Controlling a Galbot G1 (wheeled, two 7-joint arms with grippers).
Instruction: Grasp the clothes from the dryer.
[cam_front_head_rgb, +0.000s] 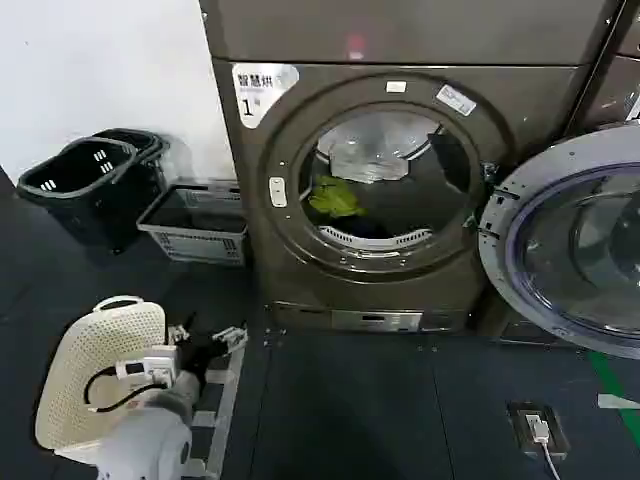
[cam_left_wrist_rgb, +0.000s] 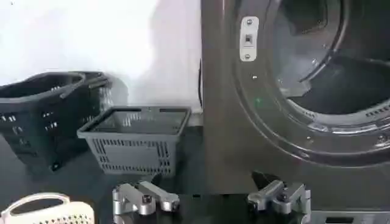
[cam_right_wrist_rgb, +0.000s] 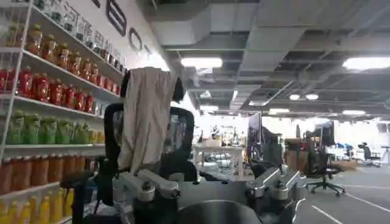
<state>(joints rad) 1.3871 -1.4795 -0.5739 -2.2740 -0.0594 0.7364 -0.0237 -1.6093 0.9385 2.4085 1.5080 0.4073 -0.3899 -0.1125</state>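
Observation:
The brown dryer (cam_front_head_rgb: 300, 280) stands ahead with its round door (cam_front_head_rgb: 570, 250) swung open to the right. Inside the drum lie green clothes (cam_front_head_rgb: 335, 197) at the lower left and a pale crumpled cloth (cam_front_head_rgb: 368, 158) further back. My left gripper (cam_front_head_rgb: 212, 342) is low at the front left, well short of the drum, open with nothing between its fingers (cam_left_wrist_rgb: 146, 198). In the left wrist view the dryer's front (cam_left_wrist_rgb: 244, 140) and drum rim (cam_left_wrist_rgb: 341, 131) are ahead of the left gripper (cam_left_wrist_rgb: 210, 198). My right gripper (cam_right_wrist_rgb: 210, 185) is open and empty, pointing away into the room.
A grey basket (cam_front_head_rgb: 195, 222) and black baskets (cam_front_head_rgb: 90, 185) stand on the floor left of the dryer. A cream perforated basket (cam_front_head_rgb: 95, 370) lies beside my left arm. A power socket with a cable (cam_front_head_rgb: 538, 430) sits on the floor at the front right.

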